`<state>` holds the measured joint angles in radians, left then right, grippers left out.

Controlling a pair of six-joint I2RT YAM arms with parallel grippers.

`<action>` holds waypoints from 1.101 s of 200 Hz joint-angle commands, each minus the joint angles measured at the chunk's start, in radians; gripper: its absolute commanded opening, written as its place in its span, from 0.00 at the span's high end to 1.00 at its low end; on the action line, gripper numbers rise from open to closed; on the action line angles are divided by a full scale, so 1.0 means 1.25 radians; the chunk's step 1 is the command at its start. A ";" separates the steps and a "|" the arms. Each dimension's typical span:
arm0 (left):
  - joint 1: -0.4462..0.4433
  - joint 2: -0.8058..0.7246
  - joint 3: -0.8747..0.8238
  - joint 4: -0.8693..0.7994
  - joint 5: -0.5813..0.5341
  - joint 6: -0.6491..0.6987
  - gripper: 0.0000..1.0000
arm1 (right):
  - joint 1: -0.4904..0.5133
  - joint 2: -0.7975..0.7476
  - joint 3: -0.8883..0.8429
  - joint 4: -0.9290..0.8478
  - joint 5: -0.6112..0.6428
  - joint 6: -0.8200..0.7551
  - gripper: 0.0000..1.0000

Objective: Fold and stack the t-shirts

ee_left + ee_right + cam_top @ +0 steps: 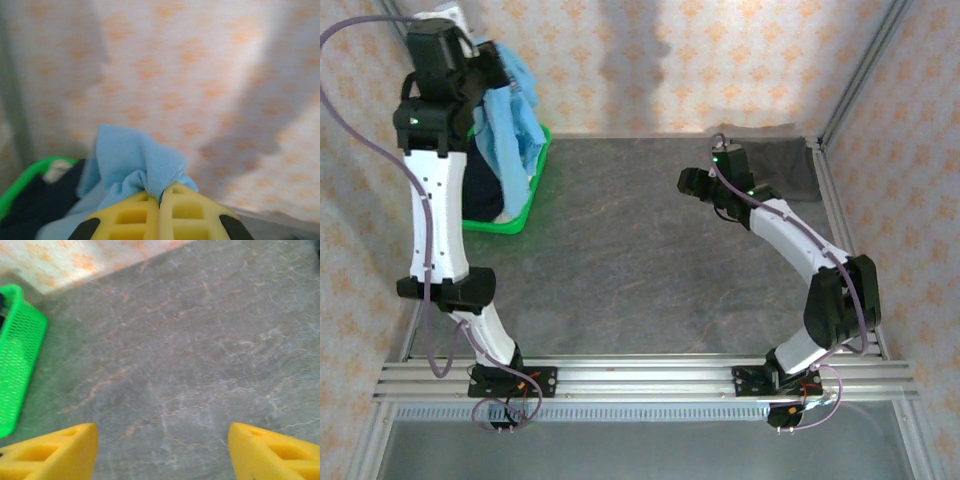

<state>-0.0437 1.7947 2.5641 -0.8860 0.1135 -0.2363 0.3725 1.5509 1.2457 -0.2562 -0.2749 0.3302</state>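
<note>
Left gripper (161,197): its yellow fingers are pressed together on a bunched fold of the soft light blue cotton t-shirt (132,160). Nothing else is in the pinch.
Shirt position: it hangs from that grip above the green plastic mesh basket (538,170) at the table's far left. I judge it is held high so the cloth clears the rim and the dark garments (30,205) inside.
Right gripper (162,450): fingers spread wide, holding nothing, well above the bare grey stone-patterned tabletop (620,260). I judge it is placed to receive a second corner.
Other stock: a dark grey garment (785,165) lies at the far right edge, well apart.
Risk: the shirt is held at a single point, so the cloth may slip.
</note>
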 commanded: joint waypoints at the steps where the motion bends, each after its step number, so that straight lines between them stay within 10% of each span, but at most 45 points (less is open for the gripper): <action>1: -0.131 -0.020 0.063 -0.006 0.103 0.037 1.00 | 0.003 -0.071 0.001 0.059 -0.059 0.010 0.26; 42: -0.229 -0.033 -0.032 0.055 0.224 -0.017 1.00 | 0.006 -0.187 -0.085 0.152 -0.125 0.029 0.15; 75: -0.225 -0.029 -0.157 0.074 0.130 -0.028 1.00 | 0.014 -0.232 -0.123 0.150 -0.104 0.014 0.11; 128: -0.143 -0.034 -0.542 0.124 -0.022 -0.025 0.30 | 0.016 -0.103 -0.102 -0.002 0.085 -0.011 0.11; 178: -0.176 -0.023 -0.776 0.239 0.061 0.049 0.25 | 0.016 -0.022 -0.111 -0.039 0.161 -0.013 0.12; 220: -0.299 0.177 -0.613 0.168 0.134 0.176 0.25 | 0.008 0.119 -0.061 -0.052 0.187 -0.010 0.20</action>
<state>-0.3416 1.8751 1.6653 -0.6651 0.2073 -0.1440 0.3882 1.6039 1.1191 -0.2840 -0.0917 0.3202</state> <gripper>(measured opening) 0.749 0.818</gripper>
